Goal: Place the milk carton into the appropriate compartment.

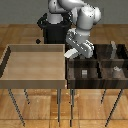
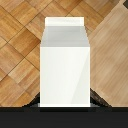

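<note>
The milk carton [image 2: 65, 60], a pale white box with a gabled top, fills the wrist view with parquet floor far behind it. In the exterior view the milk carton [image 1: 70, 54] hangs tilted in the air under my gripper [image 1: 73, 51], which is shut on it. Both are above the back left part of the dark compartment bin, beside the light wooden tray [image 1: 10, 60]. My fingers are hidden in the wrist view.
The dark bin is split into several compartments; one holds a tiny grey cube [image 1: 84, 73], others hold small grey bottle-like shapes [image 1: 116, 70] [image 1: 113, 48]. Both containers stand on thin legs. The robot's black base [image 1: 52, 30] is behind them.
</note>
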Controlling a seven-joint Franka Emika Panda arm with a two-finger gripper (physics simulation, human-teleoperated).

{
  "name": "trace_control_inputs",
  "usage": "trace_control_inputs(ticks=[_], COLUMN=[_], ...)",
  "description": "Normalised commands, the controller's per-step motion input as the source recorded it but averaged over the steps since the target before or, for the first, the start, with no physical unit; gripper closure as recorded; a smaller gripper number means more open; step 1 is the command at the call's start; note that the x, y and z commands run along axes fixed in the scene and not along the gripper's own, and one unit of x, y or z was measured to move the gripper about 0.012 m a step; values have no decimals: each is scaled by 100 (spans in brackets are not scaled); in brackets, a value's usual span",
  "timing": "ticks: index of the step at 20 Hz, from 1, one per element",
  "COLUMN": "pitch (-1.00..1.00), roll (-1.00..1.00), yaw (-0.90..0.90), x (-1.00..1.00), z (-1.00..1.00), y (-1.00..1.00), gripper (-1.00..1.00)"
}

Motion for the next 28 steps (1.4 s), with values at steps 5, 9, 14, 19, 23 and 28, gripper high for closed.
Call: trace_control_inputs(ticks=[5, 9, 14, 19, 23, 28], pitch=[0, 0, 0, 0, 0, 0], roll=[0, 0, 0, 0, 0, 0], yaw=[0, 0, 0, 0, 0, 0], x=[-100, -100, 0, 0, -25, -100], z=[0, 0, 0, 0, 0, 0], y=[0, 0, 80, -20, -50, 0], gripper=[100, 100, 100, 100, 100, 100])
